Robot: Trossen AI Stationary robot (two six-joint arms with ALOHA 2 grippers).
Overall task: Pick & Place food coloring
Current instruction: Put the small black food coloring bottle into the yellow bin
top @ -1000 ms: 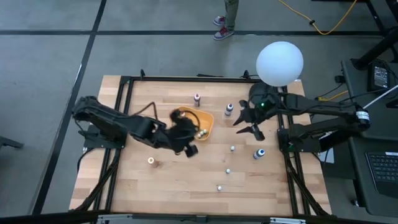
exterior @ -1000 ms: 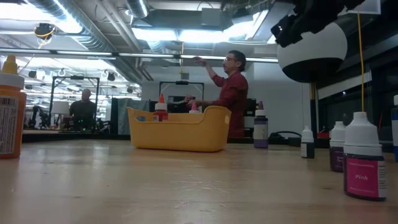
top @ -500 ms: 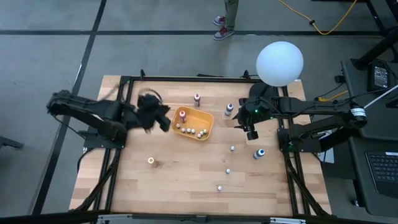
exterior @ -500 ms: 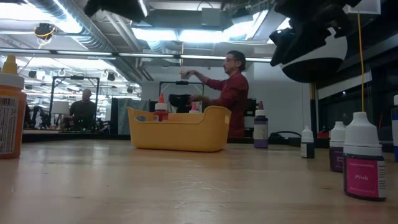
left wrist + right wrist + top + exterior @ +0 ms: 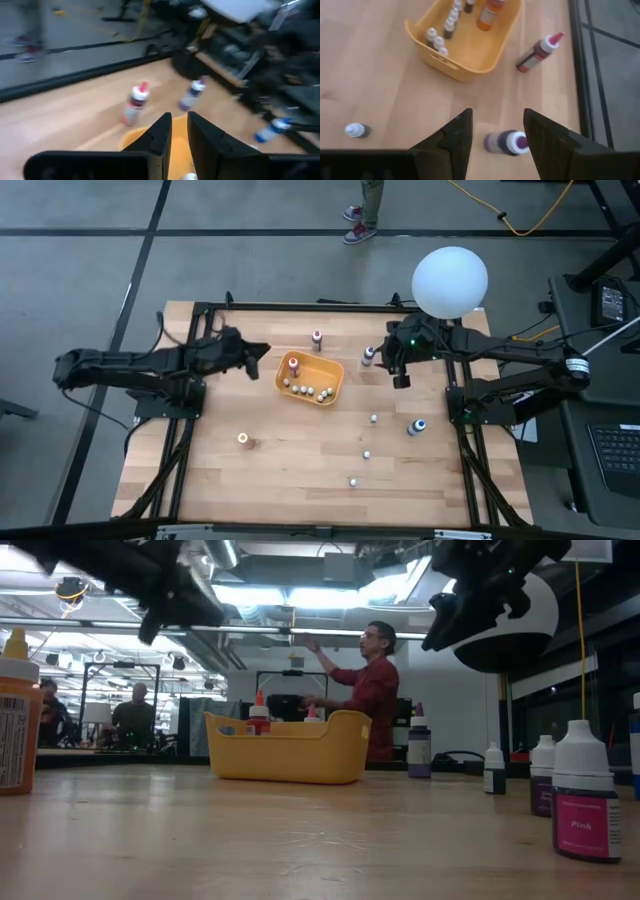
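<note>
Several small food coloring bottles stand inside the orange tray near the middle of the worktop, and an orange-topped one sits there too. More bottles stand loose on the wood: a purple-capped bottle directly below the right gripper, a red-tipped bottle behind the tray, a blue-capped bottle toward the right edge, and an orange-capped bottle well apart on the left. The right gripper's fingers stand apart and hold nothing. The left gripper hovers just beside the tray's left end, its fingers narrowly spaced and empty. In the low view, a person stands beyond the worktop.
</note>
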